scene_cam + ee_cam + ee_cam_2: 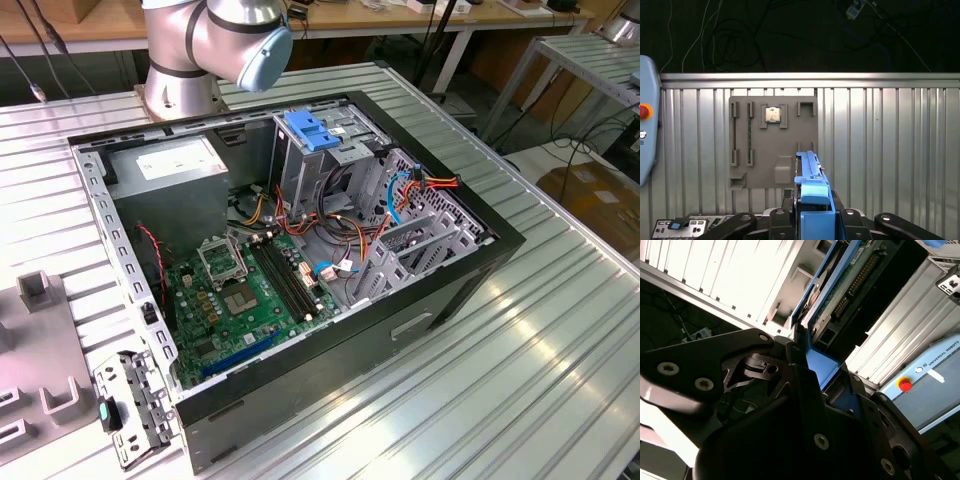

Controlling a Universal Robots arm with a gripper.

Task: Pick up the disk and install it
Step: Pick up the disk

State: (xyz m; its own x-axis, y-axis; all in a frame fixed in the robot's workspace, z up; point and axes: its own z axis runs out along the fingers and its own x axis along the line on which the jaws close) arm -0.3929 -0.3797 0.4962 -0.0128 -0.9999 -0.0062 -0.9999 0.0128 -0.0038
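My gripper (812, 212) is shut on the disk (812, 180), which stands edge-on between the black fingers, its blue side rail facing the first wrist view. In the second wrist view the disk (850, 285) shows its green circuit board and blue rails, reaching away from the gripper (822, 367). I hold it above the ribbed metal table (890, 150), apart from the grey fixture plate (772, 150). In the exterior view the open computer case (480, 262) lies on its side, with a grey drive cage (330, 165) and a blue clip (313, 131) on top.
A small chip (772, 115) sits in the fixture plate. A grey-blue pendant with a red button (645, 120) lies beside the plate. The arm's base (185, 80) stands behind the case. Cables and a motherboard (250, 290) lie inside the case.
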